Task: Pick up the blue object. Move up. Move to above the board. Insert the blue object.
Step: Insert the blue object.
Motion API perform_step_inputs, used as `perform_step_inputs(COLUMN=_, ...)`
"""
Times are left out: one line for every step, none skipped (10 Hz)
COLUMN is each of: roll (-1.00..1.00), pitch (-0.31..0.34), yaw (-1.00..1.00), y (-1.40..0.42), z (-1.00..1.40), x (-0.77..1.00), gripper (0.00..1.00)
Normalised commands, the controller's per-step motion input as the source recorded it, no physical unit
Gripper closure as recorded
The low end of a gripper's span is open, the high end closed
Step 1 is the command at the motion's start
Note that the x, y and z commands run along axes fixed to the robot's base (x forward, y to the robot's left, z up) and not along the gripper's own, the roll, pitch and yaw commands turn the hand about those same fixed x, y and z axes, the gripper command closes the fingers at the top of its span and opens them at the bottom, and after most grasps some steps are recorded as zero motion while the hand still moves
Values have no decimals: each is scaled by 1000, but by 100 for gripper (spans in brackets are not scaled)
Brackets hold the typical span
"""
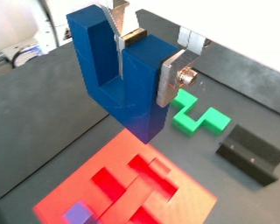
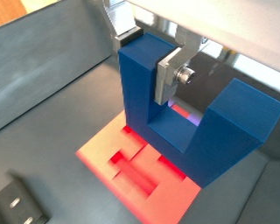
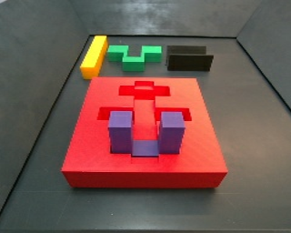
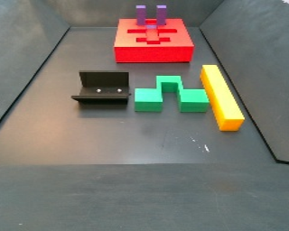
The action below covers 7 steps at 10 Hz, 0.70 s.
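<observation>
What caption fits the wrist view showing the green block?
End effector shut on the blue object, held above the board, green block and fixture beyond.

blue object (image 1: 119, 74): U-shaped, held in tool (image 1: 140, 61) | board (image 1: 119, 188): red, below

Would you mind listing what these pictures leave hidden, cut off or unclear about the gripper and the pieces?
- The gripper, shut on the blue object above the board, appears in neither side view: its height cannot be judged.
- In one wrist view the blue object hides part of the board's recesses.
- In a wrist view the green block is out of view.
- The fixture is cut off by the picture edge.
- The purple block shows only as a corner.
</observation>
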Motion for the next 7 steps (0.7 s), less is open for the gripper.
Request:
perform_step_inputs(roll=54, pitch=0, yaw=0, y=-151, z=0, x=0, gripper=100)
perform_step_inputs(roll=54, pitch=0, yaw=0, y=-134, z=-29, x=0, gripper=100)
perform_step_inputs(roll=37, pitch=0, yaw=0, y=-134, z=-69, x=37, gripper=100)
perform_step_inputs(roll=23, pitch=-19, yaw=0, y=-126, z=-183, x=189, gripper=100)
perform_step_inputs(roll=0, pitch=-93, yaw=54, y=-37, z=-369, x=643, gripper=100)
perform_step_inputs(roll=-13, pitch=-126, yaw=54, y=17, z=-289, x=966, gripper=100)
perform_step_inputs(roll=-30, pitch=-131, yaw=71, y=209, z=-249, x=969, gripper=100)
